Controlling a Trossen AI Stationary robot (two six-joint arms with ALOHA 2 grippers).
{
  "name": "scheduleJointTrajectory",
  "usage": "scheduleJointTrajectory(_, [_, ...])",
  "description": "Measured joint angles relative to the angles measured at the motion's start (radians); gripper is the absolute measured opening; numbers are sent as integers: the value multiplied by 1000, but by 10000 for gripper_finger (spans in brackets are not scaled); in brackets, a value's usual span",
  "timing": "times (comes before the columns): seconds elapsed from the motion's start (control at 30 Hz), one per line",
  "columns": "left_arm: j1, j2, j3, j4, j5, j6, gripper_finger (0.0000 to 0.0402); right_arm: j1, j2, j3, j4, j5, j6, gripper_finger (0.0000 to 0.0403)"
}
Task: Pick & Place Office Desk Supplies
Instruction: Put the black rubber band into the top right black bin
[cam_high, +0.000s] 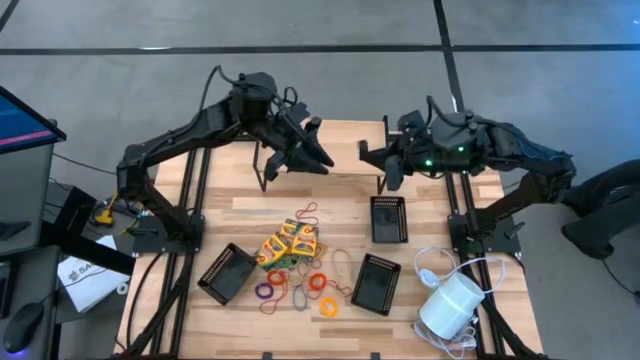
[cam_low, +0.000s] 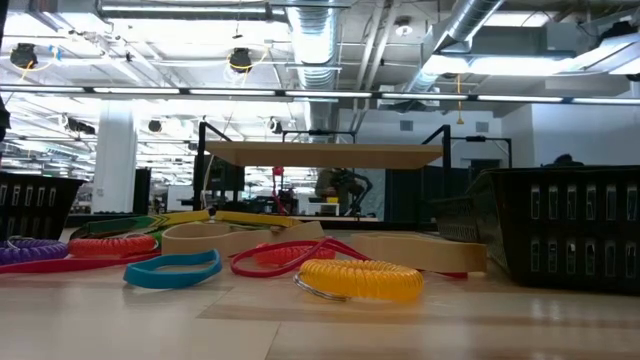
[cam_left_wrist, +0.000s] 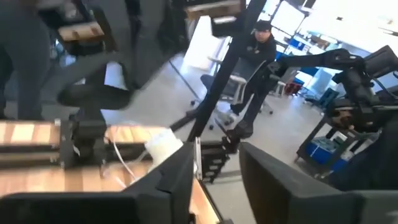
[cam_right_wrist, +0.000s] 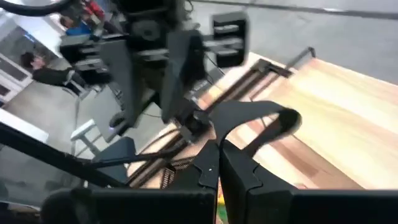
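The wooden table holds three black mesh trays: one at the left, one near the middle and one farther back. Yellow-and-green crayon boxes lie between them, with coloured elastic loops just beside. A white cylinder with a cord sits at the right corner.

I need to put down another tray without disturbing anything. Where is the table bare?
Bare wood lies between the raised left gripper and right gripper, behind the upright tray. It is crowded around the crayon boxes and elastic loops, and by the white cylinder.
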Motion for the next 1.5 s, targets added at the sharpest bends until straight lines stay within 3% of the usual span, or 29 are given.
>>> scheduleJointTrajectory(0.2, [9,-4,0,-200,-23,80,158,0,19,-1,-207,27,110,0])
scheduleJointTrajectory(0.4, [10,-4,0,-415,-150,219,147,5,67,-2,-441,34,203,0])
scheduleJointTrajectory(0.57, [9,-4,0,-490,-166,262,133,8,136,-3,-629,18,236,0])
scheduleJointTrajectory(0.77, [8,-4,1,-522,-166,263,120,5,175,-109,-585,-56,171,0])
scheduleJointTrajectory(1.0, [8,-25,-62,-516,-167,262,116,8,153,-408,-564,-128,195,0])
scheduleJointTrajectory(1.27, [8,-138,-332,-324,-172,176,116,14,107,-752,-218,-195,289,10])
scheduleJointTrajectory(1.5, [4,-250,-640,-62,-213,75,116,1,110,-839,-185,-198,335,82])
